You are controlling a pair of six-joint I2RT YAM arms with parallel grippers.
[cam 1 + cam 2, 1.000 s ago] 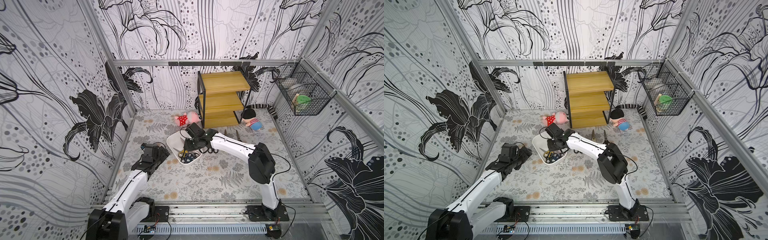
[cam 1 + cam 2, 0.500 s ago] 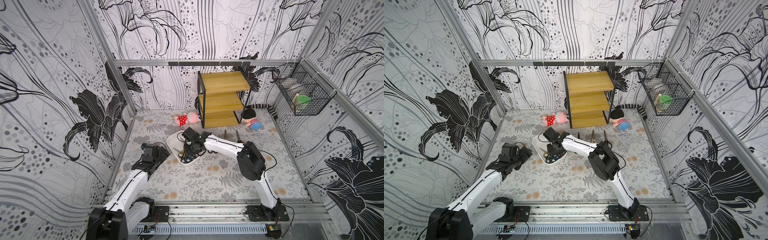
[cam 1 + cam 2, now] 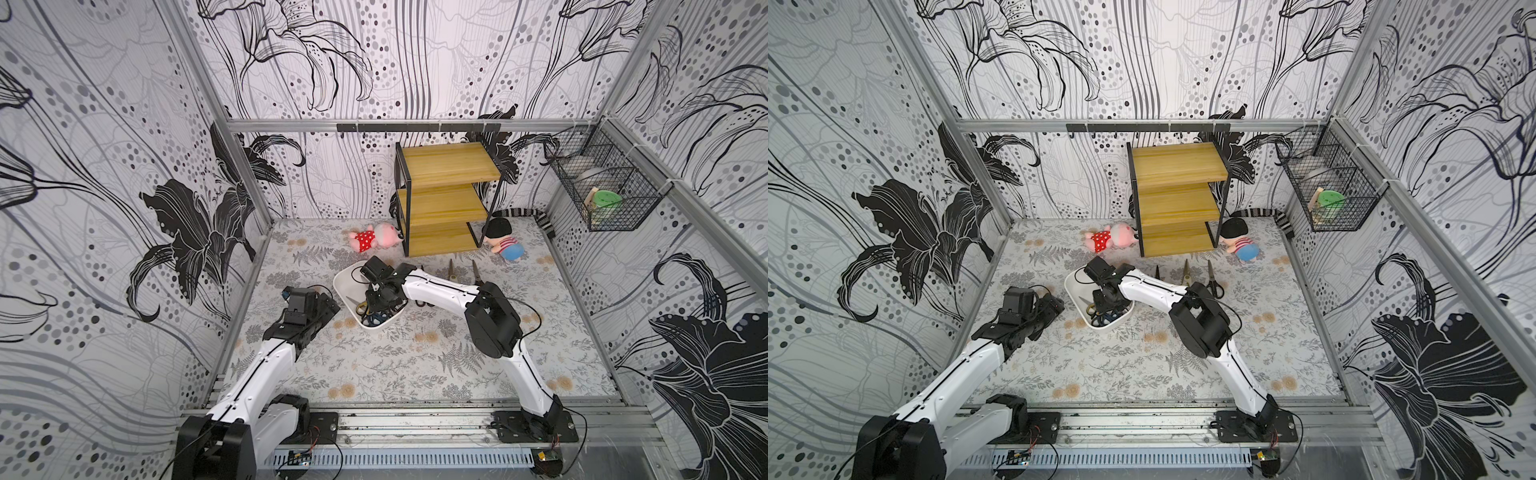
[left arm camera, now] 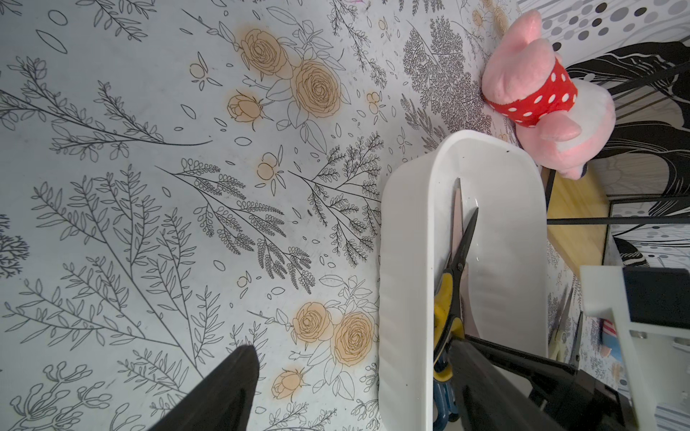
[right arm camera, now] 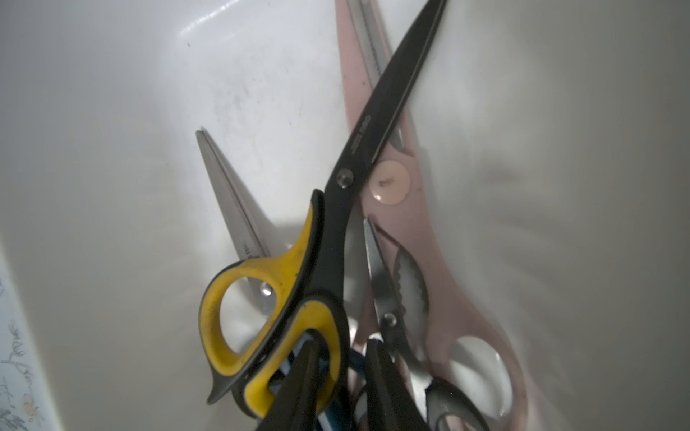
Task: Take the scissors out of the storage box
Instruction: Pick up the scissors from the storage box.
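Observation:
The white storage box [image 3: 345, 276] lies left of the table's middle and holds several scissors. My right gripper [image 5: 341, 347] is down inside it. One finger [image 5: 298, 380] sits inside a handle ring of the yellow-black scissors [image 5: 321, 261], the other just outside that ring. The jaws are narrow, with a thin gap still showing. Under that pair lie a pale pink pair [image 5: 440, 268] and a steel-bladed pair [image 5: 231, 194]. My left gripper [image 4: 351, 343] is wide open and hangs above the table just left of the box. Three more scissors [image 3: 1212, 278] lie on the table right of the box.
A wooden shelf [image 3: 446, 199] stands at the back. A pink plush [image 3: 374, 239] lies to its left and a small doll [image 3: 505, 243] to its right. A black wire basket [image 3: 602, 195] hangs on the right wall. My right forearm [image 3: 440, 286] stretches over the table beside the box.
My right gripper has gone down into the box and its jaws have narrowed around the yellow-black handle. The left arm has not moved.

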